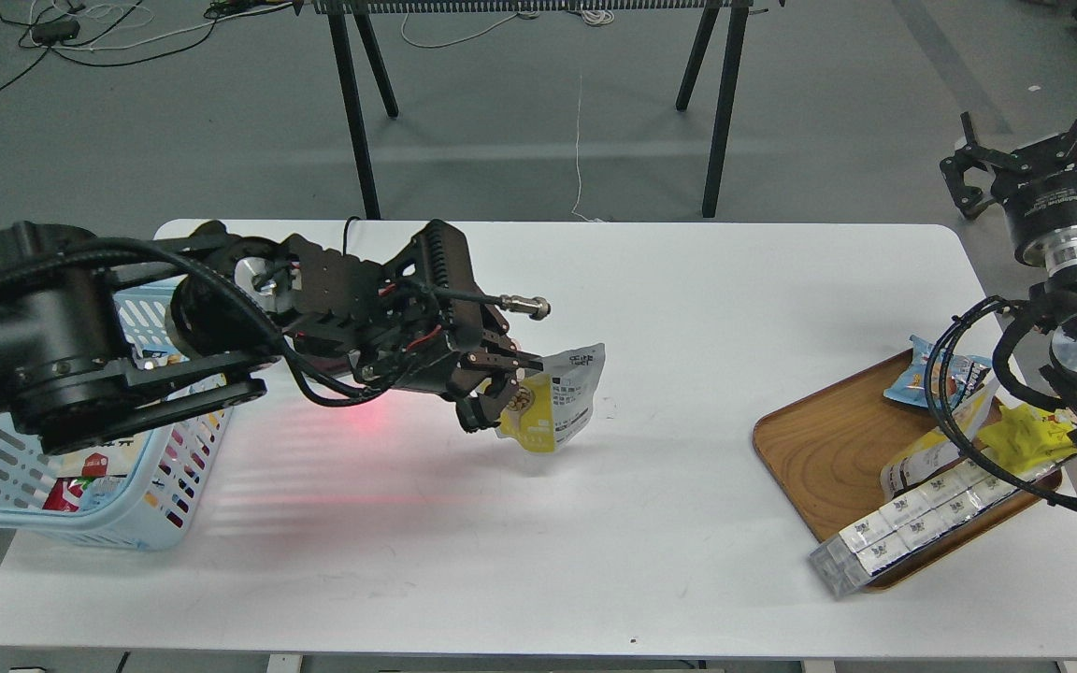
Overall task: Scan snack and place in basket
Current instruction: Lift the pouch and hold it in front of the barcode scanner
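My left gripper point(499, 385) is shut on the snack point(557, 400), a small yellow-and-white pouch with a picture of round tan nuts, and holds it tilted just above the white table point(595, 523) near its middle. The light blue slotted basket point(80, 505) stands at the table's left edge, partly hidden behind my left arm, with a few packets inside. My right gripper point(1020, 168) is raised off the table's far right corner, its fingers spread and empty.
A brown wooden tray point(828, 449) at the right holds a blue cookie packet point(931, 374), a bright yellow packet point(1025, 435) and a long silver-white box point(912, 528) that hangs over its front rim. A red glow point(366, 421) lies on the table under my left arm.
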Controlling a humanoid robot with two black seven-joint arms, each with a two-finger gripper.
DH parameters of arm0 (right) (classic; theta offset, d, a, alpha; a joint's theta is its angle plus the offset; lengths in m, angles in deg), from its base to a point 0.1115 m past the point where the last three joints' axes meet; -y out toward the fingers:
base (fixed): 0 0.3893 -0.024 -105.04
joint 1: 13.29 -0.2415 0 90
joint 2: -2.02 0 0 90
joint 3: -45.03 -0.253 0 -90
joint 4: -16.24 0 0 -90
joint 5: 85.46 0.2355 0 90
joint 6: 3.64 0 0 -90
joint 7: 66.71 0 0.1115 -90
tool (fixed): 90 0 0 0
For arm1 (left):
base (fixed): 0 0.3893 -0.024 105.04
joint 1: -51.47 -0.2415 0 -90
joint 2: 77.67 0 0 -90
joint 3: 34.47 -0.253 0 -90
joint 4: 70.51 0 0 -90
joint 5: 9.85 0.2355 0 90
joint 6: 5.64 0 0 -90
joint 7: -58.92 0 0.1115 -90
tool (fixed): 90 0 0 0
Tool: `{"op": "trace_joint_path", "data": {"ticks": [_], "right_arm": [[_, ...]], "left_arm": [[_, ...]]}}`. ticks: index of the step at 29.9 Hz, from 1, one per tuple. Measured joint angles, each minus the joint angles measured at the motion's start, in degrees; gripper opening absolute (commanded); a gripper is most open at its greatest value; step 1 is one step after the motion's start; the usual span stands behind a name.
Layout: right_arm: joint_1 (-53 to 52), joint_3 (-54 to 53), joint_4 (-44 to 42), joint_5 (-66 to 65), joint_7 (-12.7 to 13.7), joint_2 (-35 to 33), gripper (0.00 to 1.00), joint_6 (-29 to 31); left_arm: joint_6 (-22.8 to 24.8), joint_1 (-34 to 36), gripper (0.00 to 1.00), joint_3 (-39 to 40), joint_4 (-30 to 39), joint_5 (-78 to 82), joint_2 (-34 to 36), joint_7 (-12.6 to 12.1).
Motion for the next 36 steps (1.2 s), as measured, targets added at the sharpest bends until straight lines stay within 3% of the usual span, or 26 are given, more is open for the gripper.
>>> {"op": "trace_joint_path", "data": {"ticks": [4, 14, 36], "right_arm": [[-0.1, 0.0, 0.0, 0.0, 0.0, 0.0, 0.99, 0.0], [0.0, 0.0, 0.0, 0.0, 0.0, 0.0, 0.99, 0.0], [-0.2, 0.0, 0.0, 0.0, 0.0, 0.0, 0.99, 0.0]], "left_arm": [[0.0, 0.0, 0.0, 0.5, 1.6, 0.0, 5.8, 2.4], [0.0, -0.3, 0.0, 0.6, 1.5, 0.0, 15.0, 4.5], [-1.3, -1.5, 0.0, 0.1, -4.1, 0.0, 17.5, 4.9]]}}
